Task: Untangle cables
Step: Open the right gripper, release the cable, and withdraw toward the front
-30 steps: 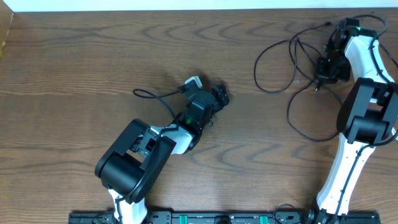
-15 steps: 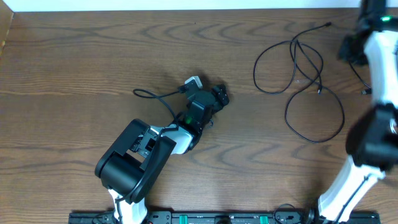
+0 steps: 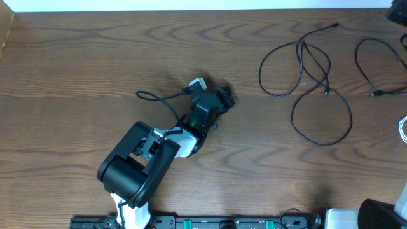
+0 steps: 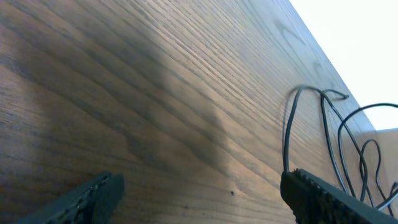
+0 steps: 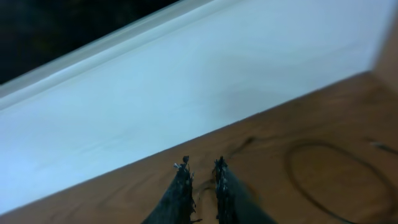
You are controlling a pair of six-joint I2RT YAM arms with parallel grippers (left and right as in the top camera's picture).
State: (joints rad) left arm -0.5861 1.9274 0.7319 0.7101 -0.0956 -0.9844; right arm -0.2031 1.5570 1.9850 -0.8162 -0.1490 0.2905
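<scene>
Wood table (image 3: 76,57), cables (image 3: 303,44) well right of wide-open left tool (image 4: 202,180), right tool (image 5: 201,165) seemingly narrow

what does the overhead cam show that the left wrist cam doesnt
Only overhead: the whole left arm and a bit of white cable at the right edge. Only left wrist: a close look at the left gripper, jaws wide apart with nothing between them. Both: the looped black cables lying on the wooden table.
</scene>
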